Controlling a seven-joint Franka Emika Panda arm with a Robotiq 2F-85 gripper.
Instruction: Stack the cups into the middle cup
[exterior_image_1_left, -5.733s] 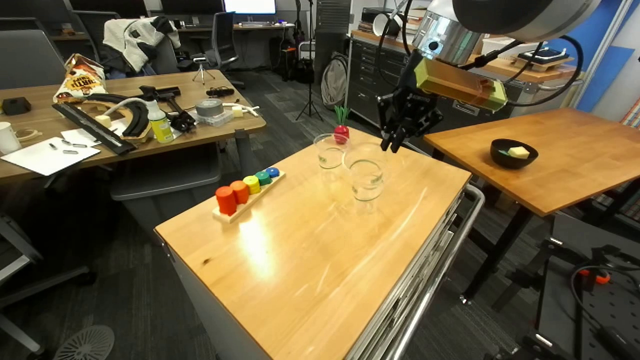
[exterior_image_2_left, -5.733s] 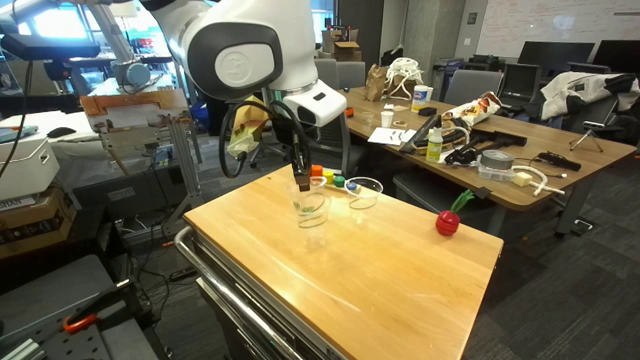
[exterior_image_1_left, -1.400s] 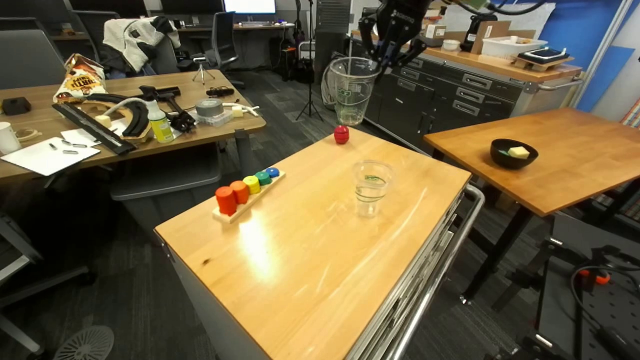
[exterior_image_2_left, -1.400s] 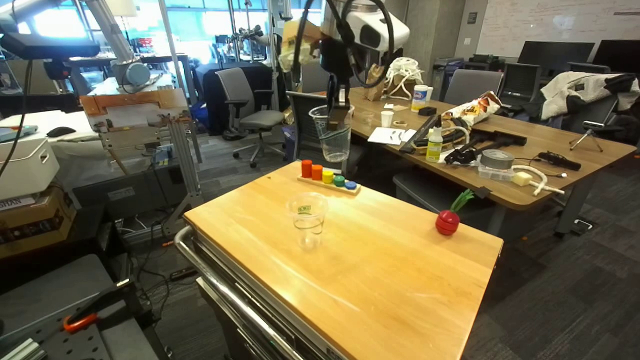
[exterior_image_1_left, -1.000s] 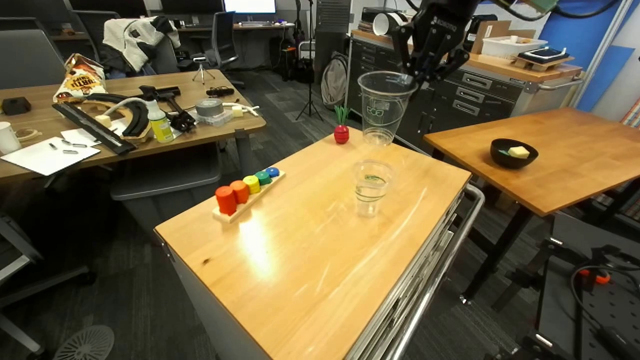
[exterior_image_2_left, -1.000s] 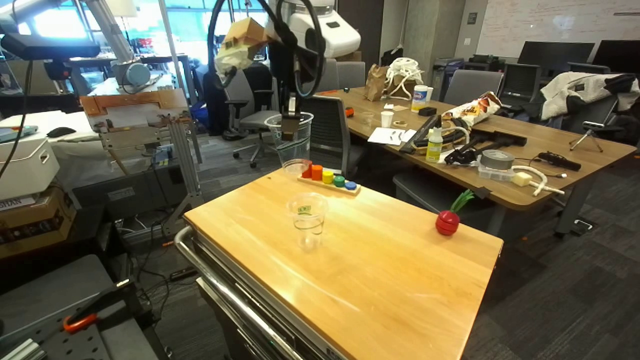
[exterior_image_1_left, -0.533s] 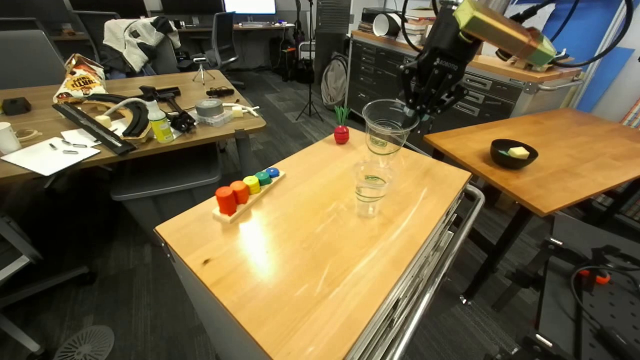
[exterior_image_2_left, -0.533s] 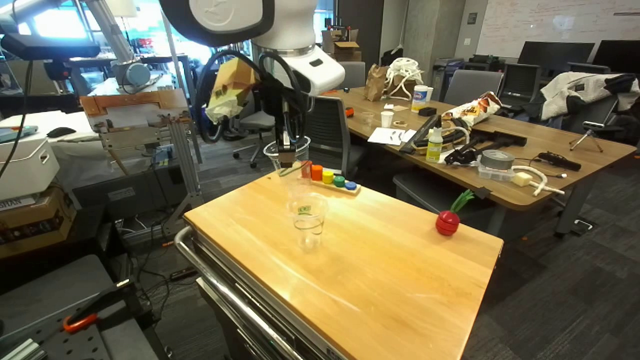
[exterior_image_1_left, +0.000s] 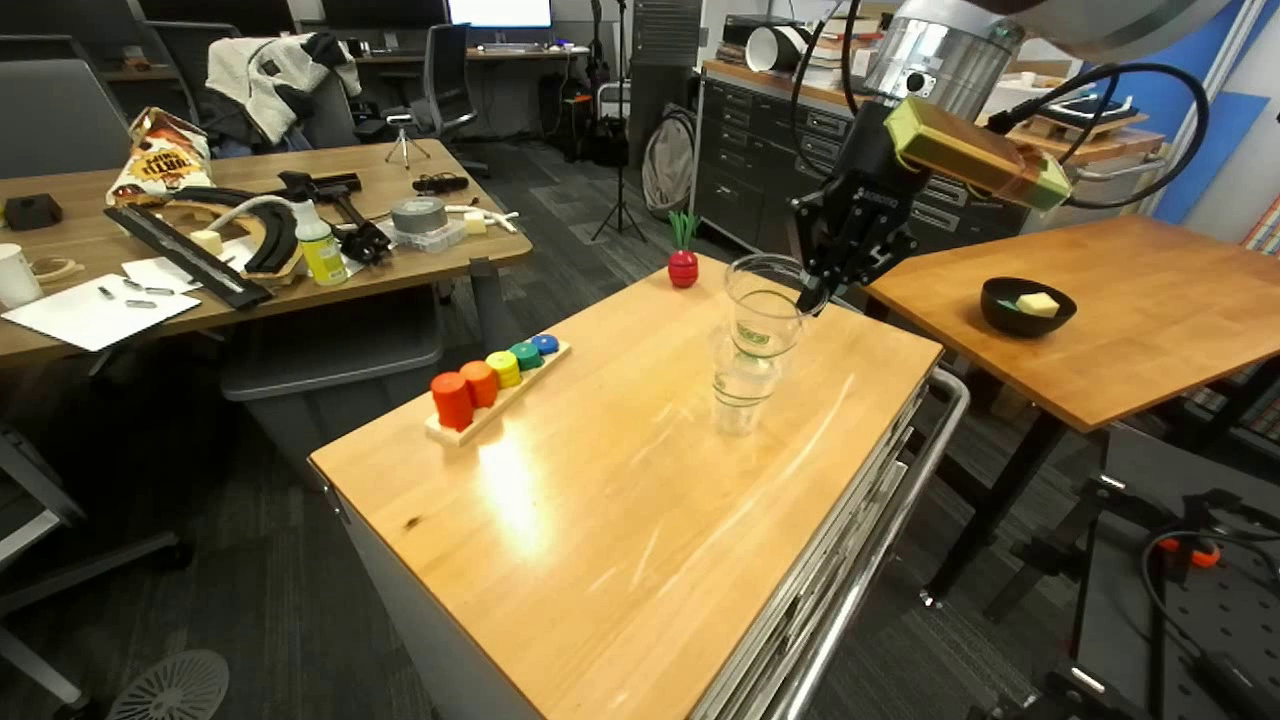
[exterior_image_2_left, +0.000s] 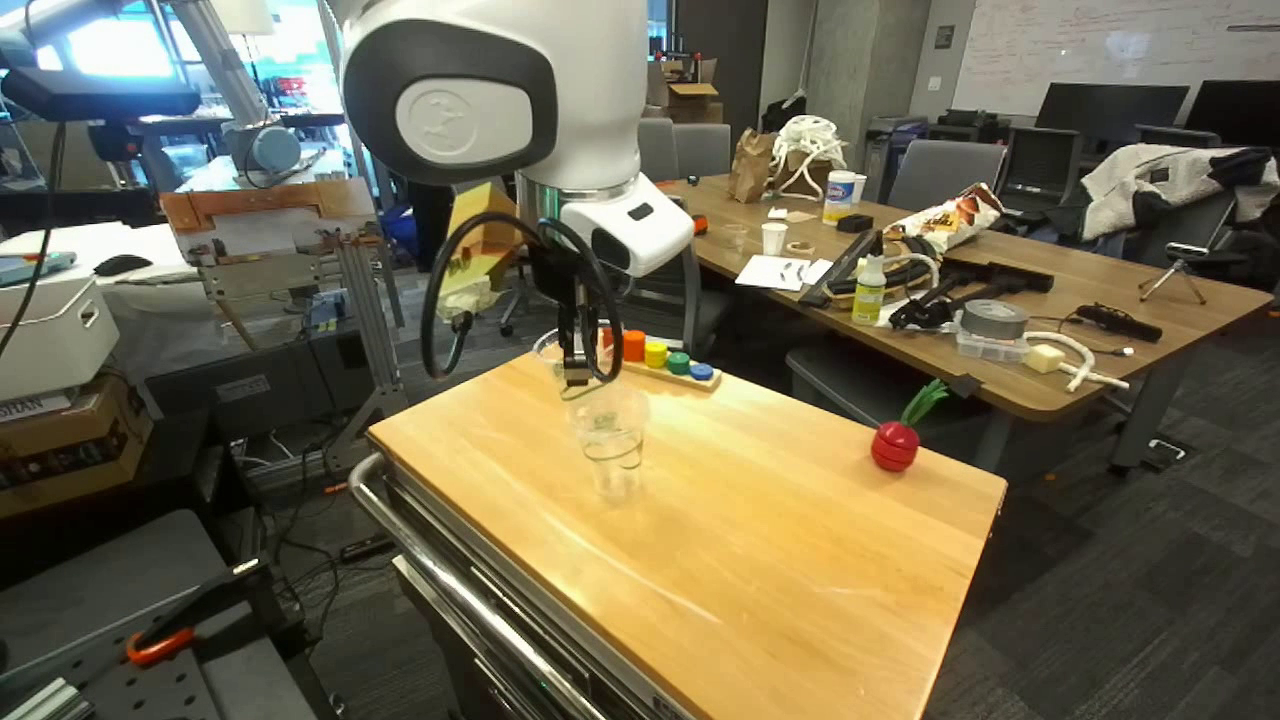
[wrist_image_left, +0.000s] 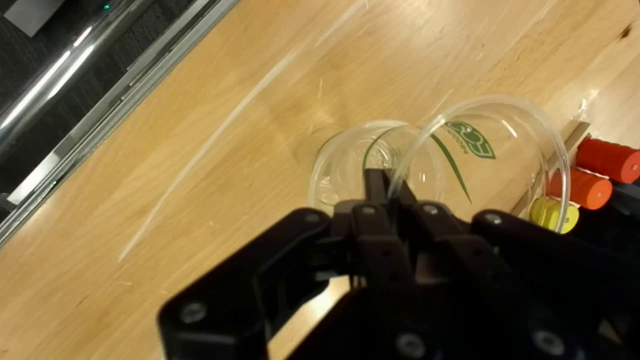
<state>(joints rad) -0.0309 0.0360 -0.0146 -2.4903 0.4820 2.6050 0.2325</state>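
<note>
Clamping one clear cup (exterior_image_1_left: 768, 312) by its rim, the gripper (exterior_image_1_left: 812, 301) holds it over a second clear cup (exterior_image_1_left: 738, 408) upright on the counter (exterior_image_1_left: 620, 500). Their outlines overlap in both exterior views; whether the held base sits inside the lower mouth cannot be told. A row of coloured blocks (exterior_image_1_left: 503, 371) stands well apart.

- Arm (exterior_image_2_left: 600, 80): white, rounded; dark grey joint cover (exterior_image_2_left: 450, 50), circular emblem (exterior_image_2_left: 440, 120).
- Collar (exterior_image_1_left: 955, 65): polished silver.
- Wrist block (exterior_image_1_left: 970, 152): yellow-amber, box-shaped.
- Cables (exterior_image_2_left: 431, 320): black, looped.
- Gripper (exterior_image_1_left: 813, 296): black; silver screws (wrist_image_left: 193, 312).
</note>
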